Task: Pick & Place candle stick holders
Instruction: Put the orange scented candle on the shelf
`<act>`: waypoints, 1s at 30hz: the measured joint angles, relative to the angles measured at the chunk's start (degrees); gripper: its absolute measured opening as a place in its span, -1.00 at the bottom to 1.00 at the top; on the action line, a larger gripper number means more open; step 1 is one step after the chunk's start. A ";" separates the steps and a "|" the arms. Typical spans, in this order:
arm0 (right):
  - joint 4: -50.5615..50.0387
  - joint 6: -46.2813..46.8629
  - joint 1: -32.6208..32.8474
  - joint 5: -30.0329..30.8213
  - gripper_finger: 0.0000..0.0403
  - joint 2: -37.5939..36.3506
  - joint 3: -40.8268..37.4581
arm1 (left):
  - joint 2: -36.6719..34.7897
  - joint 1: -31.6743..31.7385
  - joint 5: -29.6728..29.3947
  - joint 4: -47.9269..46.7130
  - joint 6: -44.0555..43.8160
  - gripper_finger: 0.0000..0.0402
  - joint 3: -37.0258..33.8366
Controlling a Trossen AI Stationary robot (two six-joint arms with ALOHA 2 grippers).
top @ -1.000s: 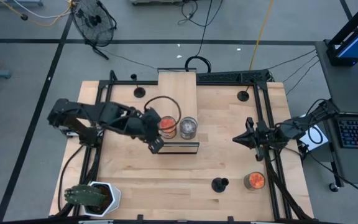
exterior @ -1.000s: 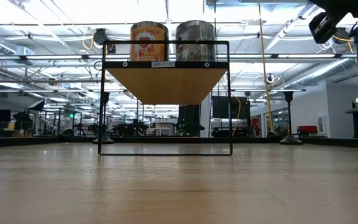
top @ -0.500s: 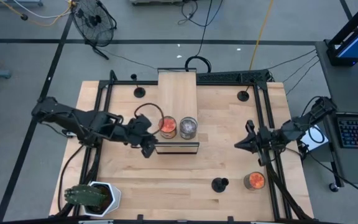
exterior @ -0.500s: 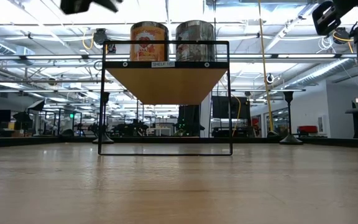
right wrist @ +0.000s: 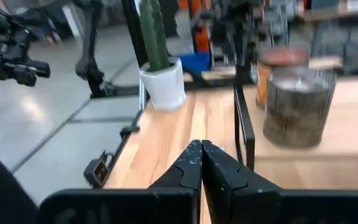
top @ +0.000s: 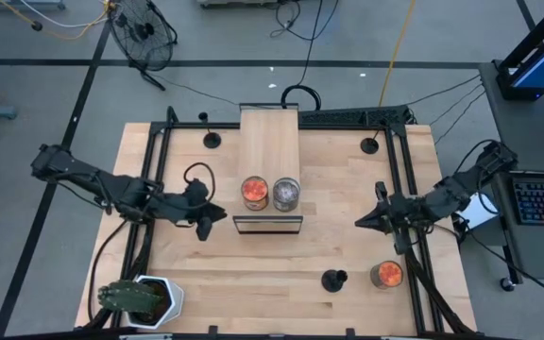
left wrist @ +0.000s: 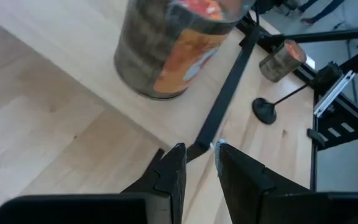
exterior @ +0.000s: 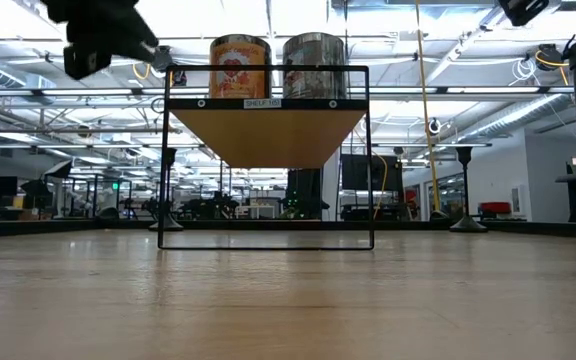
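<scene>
Left of centre in the high view, our left gripper (top: 217,213) sits just beside the shelf (top: 268,151) edge, fingers (left wrist: 173,171) slightly parted, holding nothing. Right gripper (top: 362,224) waits mid-right, its fingers (right wrist: 194,163) pressed together, empty. On the shelf we have an orange jar (top: 255,193) and a grey jar (top: 286,194) side by side. The candle stick holders are untouched: one at top left (top: 212,139), one at top right (top: 371,144), one low centre (top: 332,280) near a second orange jar (top: 386,275).

Risks as we see them:
- the thin stem slips out of a narrow pinch or the holder tips
- left arm clips the shelf frame or jars when swinging away
</scene>
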 joint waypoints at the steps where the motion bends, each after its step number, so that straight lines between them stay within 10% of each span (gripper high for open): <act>1: -2.94 2.19 0.00 -0.07 -1.00 1.37 1.82 | -0.80 0.03 -0.01 0.93 0.22 -0.54 -1.37; 17: -42.45 39.27 0.00 -21.36 -1.00 24.21 26.33 | -10.72 0.07 -1.52 14.56 5.10 -0.54 -17.81; 24: -50.89 55.80 1.63 -34.58 -1.00 29.20 26.47 | -11.60 0.09 -1.46 18.10 4.94 -0.54 -20.68; 30: -55.82 64.89 5.38 -33.98 -1.00 29.98 26.10 | -11.61 0.09 -1.44 18.25 5.98 -0.54 -20.68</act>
